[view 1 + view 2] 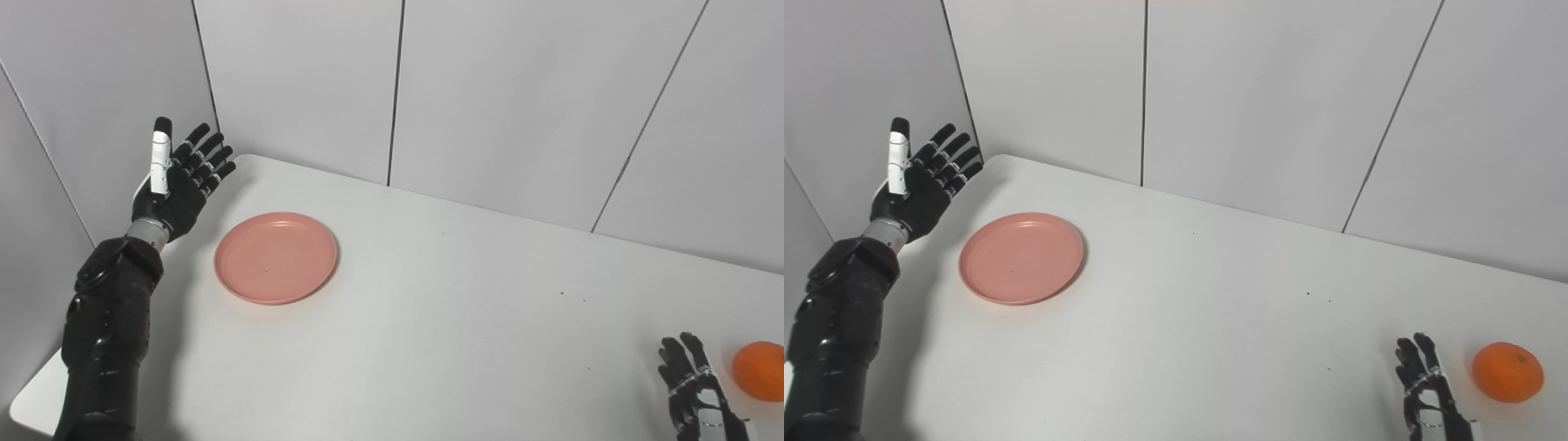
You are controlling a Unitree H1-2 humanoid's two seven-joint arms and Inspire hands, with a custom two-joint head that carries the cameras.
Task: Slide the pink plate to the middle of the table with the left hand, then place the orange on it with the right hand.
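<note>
The pink plate [275, 257] lies empty on the white table [441, 318], toward its far left. My left hand [180, 180] is raised above the table's left side, just left of the plate, open with fingers spread and holding nothing. The orange [1508, 372] sits on the table near the front right. My right hand [1427, 395] is low at the front right, just left of the orange and apart from it, fingers apart and empty. Its lower part is cut off by the picture's edge.
Grey wall panels [490, 92] stand close behind the table and along its left side. The table's rounded front-left corner [27, 401] shows beside my left arm.
</note>
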